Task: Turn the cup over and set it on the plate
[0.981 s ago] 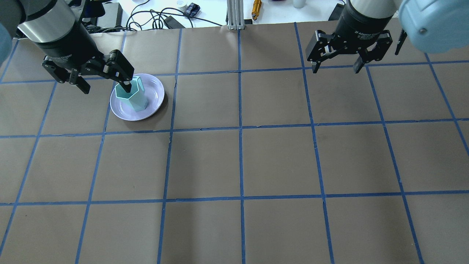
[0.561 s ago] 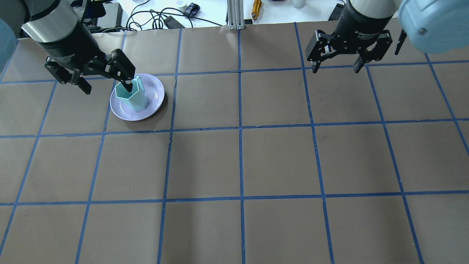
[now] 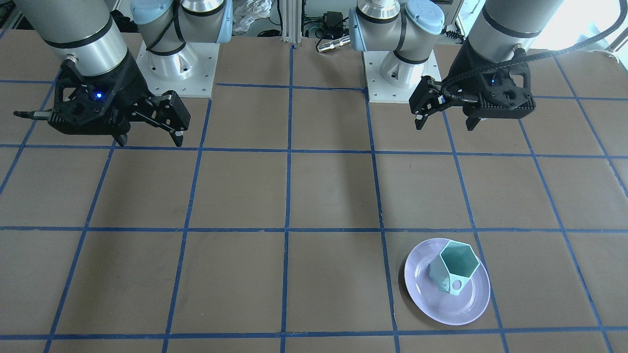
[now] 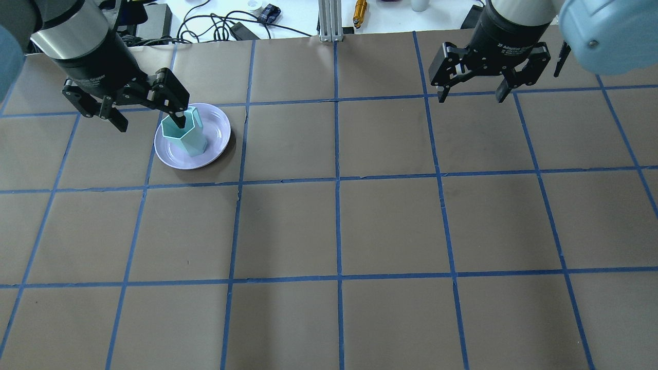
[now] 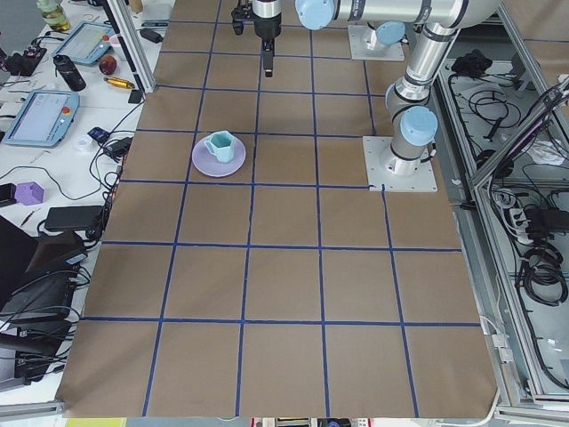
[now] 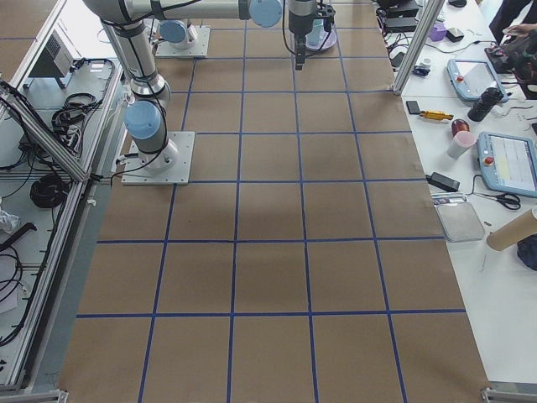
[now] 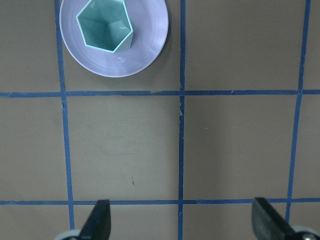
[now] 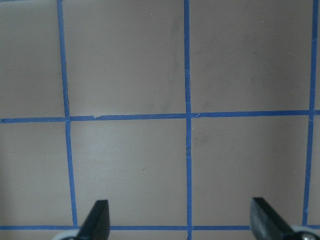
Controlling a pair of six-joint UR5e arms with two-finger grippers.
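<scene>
The mint-green cup point(image 4: 185, 136) stands upright, opening up, on the lavender plate point(image 4: 218, 136) at the far left of the table. In the front-facing view the cup point(image 3: 456, 267) sits on the plate point(image 3: 441, 304) with its handle towards that camera. My left gripper point(image 4: 150, 125) is open and empty, held high above the table. In the left wrist view the cup point(image 7: 104, 25) and plate point(image 7: 147, 42) lie far below, ahead of the gripper point(image 7: 182, 220). My right gripper point(image 4: 471, 97) is open and empty, high over the far right; it also shows in the front-facing view point(image 3: 149, 142).
Brown paper with a blue tape grid point(image 4: 336, 180) covers the table. Cables and small devices point(image 4: 241, 28) and an aluminium post point(image 4: 329, 20) lie beyond the far edge. The two arm bases point(image 3: 176, 63) stand at the robot's side.
The left gripper has shifted slightly, staying open and high. The cup stays upright on the plate. The right arm has not moved.
</scene>
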